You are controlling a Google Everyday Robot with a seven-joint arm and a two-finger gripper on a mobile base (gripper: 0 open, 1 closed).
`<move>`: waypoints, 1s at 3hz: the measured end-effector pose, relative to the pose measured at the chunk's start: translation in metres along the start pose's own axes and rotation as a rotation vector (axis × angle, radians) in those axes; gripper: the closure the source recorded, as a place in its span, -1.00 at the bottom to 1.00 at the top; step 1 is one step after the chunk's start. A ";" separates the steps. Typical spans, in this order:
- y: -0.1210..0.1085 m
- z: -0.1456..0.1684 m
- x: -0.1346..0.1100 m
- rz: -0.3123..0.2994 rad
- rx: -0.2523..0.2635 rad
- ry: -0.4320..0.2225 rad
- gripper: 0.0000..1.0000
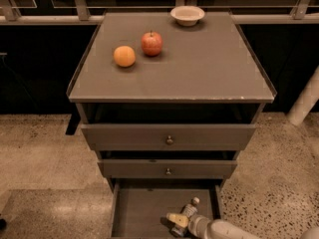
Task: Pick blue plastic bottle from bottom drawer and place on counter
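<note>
The blue plastic bottle (187, 212) lies on the floor of the open bottom drawer (142, 210), at its right side, white cap pointing toward the back. My gripper (178, 223) reaches in from the lower right and sits over the bottle's middle, its pale fingers (176, 218) against the bottle. The gripper hides the bottle's middle. The counter (199, 68) is the flat grey top of the cabinet above.
On the counter stand an orange (124, 56), a red apple (151, 43) and a white bowl (187, 15) at the back edge. Two knobbed drawers (168, 137) sit partly open above the bottom drawer. Speckled floor surrounds the cabinet; a white pole (305, 103) stands at the right.
</note>
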State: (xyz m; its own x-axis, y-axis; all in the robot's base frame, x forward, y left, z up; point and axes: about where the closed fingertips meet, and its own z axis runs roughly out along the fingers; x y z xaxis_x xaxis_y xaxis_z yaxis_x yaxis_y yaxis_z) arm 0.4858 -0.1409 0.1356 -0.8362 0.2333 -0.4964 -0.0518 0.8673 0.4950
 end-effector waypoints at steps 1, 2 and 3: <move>0.004 0.004 -0.003 0.010 0.002 -0.002 -1.00; 0.012 0.018 -0.012 0.031 0.014 -0.012 -1.00; 0.018 0.023 -0.020 0.049 0.021 -0.023 -1.00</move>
State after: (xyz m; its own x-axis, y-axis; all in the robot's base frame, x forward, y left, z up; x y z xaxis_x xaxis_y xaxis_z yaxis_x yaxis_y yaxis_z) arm 0.5143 -0.1198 0.1377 -0.8247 0.2859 -0.4879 0.0011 0.8636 0.5041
